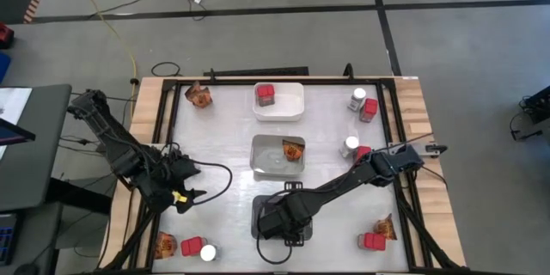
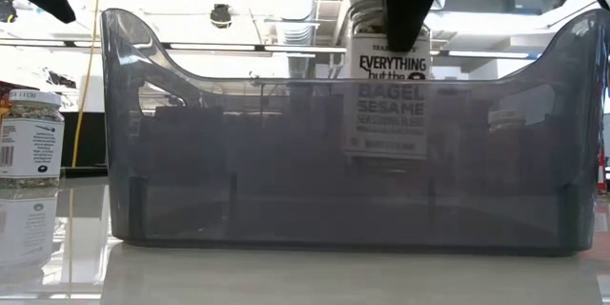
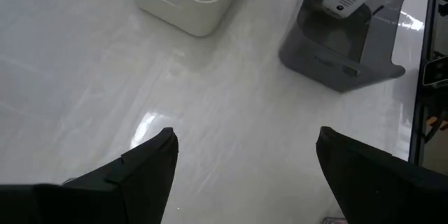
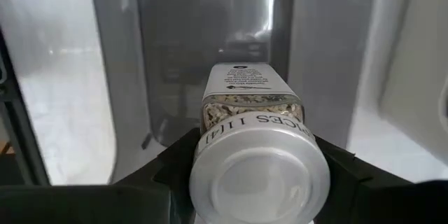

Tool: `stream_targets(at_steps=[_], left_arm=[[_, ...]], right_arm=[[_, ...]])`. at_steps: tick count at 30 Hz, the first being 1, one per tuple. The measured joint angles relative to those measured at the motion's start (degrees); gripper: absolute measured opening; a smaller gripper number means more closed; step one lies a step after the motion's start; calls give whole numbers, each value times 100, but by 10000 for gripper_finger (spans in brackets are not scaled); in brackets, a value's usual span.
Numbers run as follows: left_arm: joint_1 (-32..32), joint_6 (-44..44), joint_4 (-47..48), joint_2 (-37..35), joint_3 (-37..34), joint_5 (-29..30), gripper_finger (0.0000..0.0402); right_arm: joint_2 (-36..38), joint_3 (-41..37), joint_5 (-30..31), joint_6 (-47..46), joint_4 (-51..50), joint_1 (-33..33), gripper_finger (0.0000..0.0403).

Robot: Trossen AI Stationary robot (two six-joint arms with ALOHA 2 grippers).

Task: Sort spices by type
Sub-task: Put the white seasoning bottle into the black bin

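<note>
Jar [image 4: 255,136]: clamped in right gripper [image 4: 255,171], jaws part-closed on its sides, hanging partly inside grey tray [image 1: 258,215] at table's 6 o'clock.
Left gripper [image 3: 241,175]: jaws fully apart, empty, idle at 8 o'clock.
Risk: jar may tip on release if let go too high.
Risk: jar may clip tray wall on descent.
Table [image 1: 223,137]: glossy white; other spices scattered near edges.
Room: grey floor, cables at 12 o'clock.

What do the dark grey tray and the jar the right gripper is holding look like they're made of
Dark grey tray: probably smoky translucent plastic; the jar's label shows through its wall. Jar in the right gripper: clear glass or plastic, seasoning visible inside, with a smooth white lid, likely plastic.
</note>
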State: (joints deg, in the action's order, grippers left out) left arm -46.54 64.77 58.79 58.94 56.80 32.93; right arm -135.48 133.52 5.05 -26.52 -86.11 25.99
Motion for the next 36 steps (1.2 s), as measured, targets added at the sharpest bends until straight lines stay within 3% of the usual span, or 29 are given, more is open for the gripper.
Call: stream_targets(at_steps=[36], left_arm=[[0,-68,23,-2,0,0,324]], right_arm=[[-81,-90,-217,-193,51,-171,243]])
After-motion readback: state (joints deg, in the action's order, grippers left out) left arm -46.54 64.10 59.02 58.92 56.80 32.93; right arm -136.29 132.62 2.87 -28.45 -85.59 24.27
